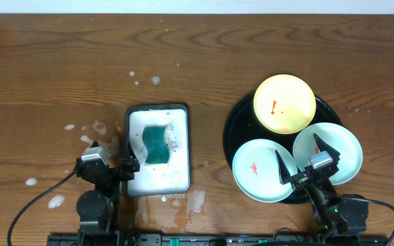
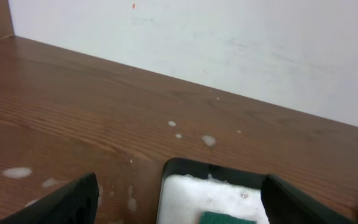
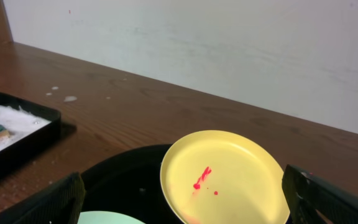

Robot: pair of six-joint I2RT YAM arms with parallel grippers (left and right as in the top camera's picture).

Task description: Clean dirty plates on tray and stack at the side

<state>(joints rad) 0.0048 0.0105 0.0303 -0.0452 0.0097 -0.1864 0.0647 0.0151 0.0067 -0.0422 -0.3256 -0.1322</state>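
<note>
A pale yellow plate [image 1: 284, 104] with red smears sits at the back of the large round black tray [image 1: 232, 126]. Two mint-green plates, the left one [image 1: 260, 171] and the right one [image 1: 334, 152], lie at the tray's front, each with a red smear. My right gripper [image 1: 301, 157] is open and empty above the gap between the two mint plates. In the right wrist view the open fingers [image 3: 185, 208] frame the yellow plate [image 3: 229, 174], the tray [image 3: 123, 177] and a mint plate's edge [image 3: 107, 218]. My left gripper [image 1: 111, 160] is open and empty at the sponge tray's front left corner.
A white black-rimmed sponge tray [image 1: 157, 107] full of foam holds a green sponge [image 1: 157, 142]; it also shows in the left wrist view [image 2: 216, 196] between the open left fingers [image 2: 179, 208]. Foam spatters [image 1: 81, 130] dot the wood around it. A wall stands behind the table.
</note>
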